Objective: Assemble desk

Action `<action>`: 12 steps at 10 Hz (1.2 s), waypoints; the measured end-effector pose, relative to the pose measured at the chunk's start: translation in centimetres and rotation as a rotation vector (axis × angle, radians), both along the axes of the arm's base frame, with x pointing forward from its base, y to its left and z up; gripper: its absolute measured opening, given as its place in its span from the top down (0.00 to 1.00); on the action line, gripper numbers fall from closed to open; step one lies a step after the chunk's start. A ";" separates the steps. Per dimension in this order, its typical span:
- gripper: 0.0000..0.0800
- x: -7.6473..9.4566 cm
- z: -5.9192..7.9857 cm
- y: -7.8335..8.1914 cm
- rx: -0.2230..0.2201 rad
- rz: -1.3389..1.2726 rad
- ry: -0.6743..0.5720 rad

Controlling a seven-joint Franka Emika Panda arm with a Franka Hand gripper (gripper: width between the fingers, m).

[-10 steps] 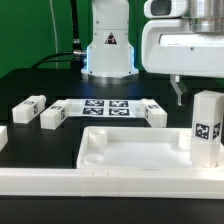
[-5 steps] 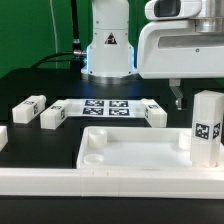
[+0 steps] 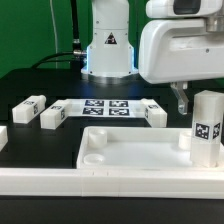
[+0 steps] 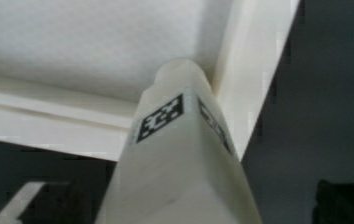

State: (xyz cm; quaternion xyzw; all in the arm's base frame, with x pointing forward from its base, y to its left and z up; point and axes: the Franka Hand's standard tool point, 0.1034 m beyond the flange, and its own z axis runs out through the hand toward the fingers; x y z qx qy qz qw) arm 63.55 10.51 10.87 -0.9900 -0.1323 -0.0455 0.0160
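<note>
As I compare the exterior view now with a second ago, the gripper [image 3: 184, 103] has turned, but sits no lower and no further toward the exterior view's right. It stays over the desk top [image 3: 110, 134] at its far corner on that side. The upright leg [image 3: 207, 128] stands in that corner, inside the desk top's raised rim, with its tag facing the camera. Nothing else changes: the desk top does not move, and the three loose legs [image 3: 52, 117] lie where they were, beyond its far rim and beside the marker board [image 3: 105, 106].

The fingers are spread most of the way, unchanged over the last second, and I see nothing held between them. The one finger [image 3: 183, 98] I can make out hangs just beside the top of the upright leg, on the side nearer the middle of the desk top, and looks clear of it. I cannot see the second finger. In the wrist view the leg fills the middle of the picture, rising from the desk top's corner, so the hand is lined up roughly over it.

I read this as an approach to grasp that leg, probably to seat or twist it home. The other three legs are still unfitted, so the assembly is at an early stage.
</note>
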 end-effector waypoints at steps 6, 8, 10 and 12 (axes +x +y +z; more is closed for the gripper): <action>0.19 0.1 0.1 -0.2 -0.050 0.317 -0.017; 0.35 0.1 0.1 -0.3 -0.050 0.317 -0.017; 0.60 0.1 0.0 -0.3 -0.050 0.313 -0.017; 0.64 0.1 0.0 -0.3 -0.049 0.297 -0.016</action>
